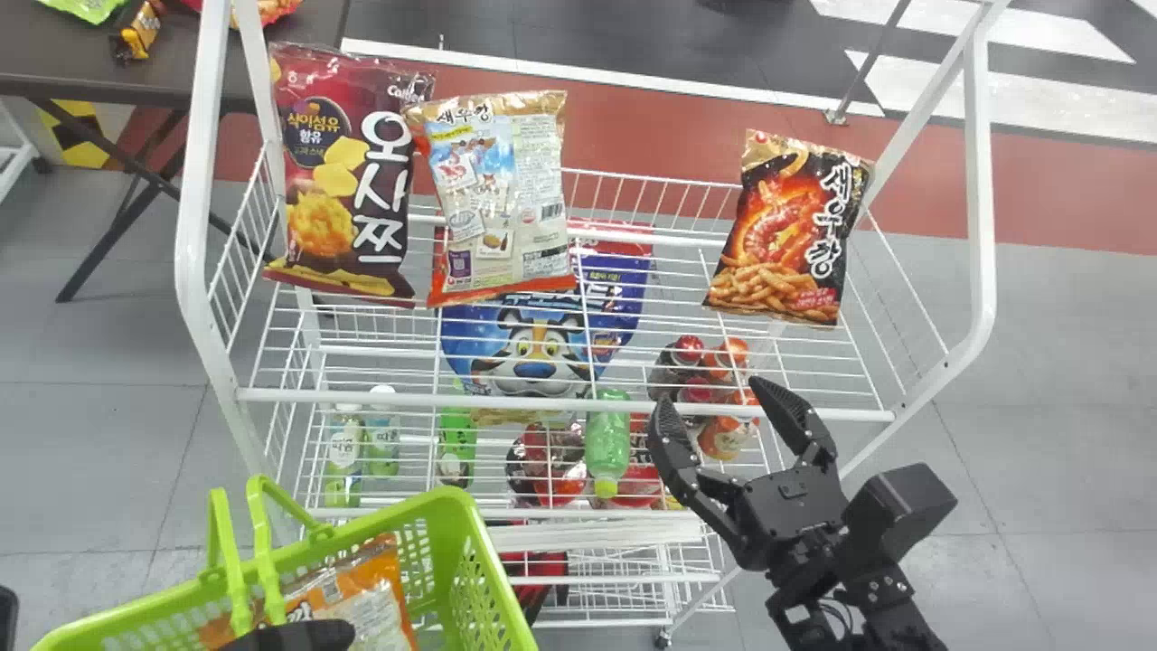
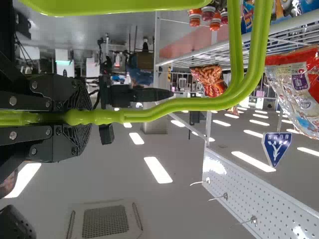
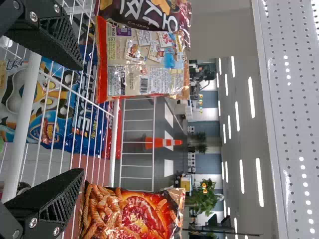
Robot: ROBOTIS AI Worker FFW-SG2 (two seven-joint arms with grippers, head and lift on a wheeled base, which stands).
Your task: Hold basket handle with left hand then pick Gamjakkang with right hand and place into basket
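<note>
green basket (image 1: 465, 506), orange snack bag (image 1: 371, 588) inside

Bright light comes from white ceiling strips (image 2: 157, 170) overhead. Glare whitens patches of the perforated panel (image 2: 249, 196).

On the top shelf of the white wire rack (image 1: 981, 199), a dark red snack bag (image 1: 348, 181) is at the left, a beige-and-red bag (image 1: 497, 199) just beside it. Well apart at the right leans a black bag (image 1: 786, 235) with a shrimp picture. Below lie a blue tiger-face pouch (image 1: 533, 348) and a green bottle (image 1: 607, 443). A dark worktop (image 1: 54, 54) at the far left carries small packets (image 1: 136, 34). An orange cone (image 3: 162, 143) stands beyond the rack.
</note>
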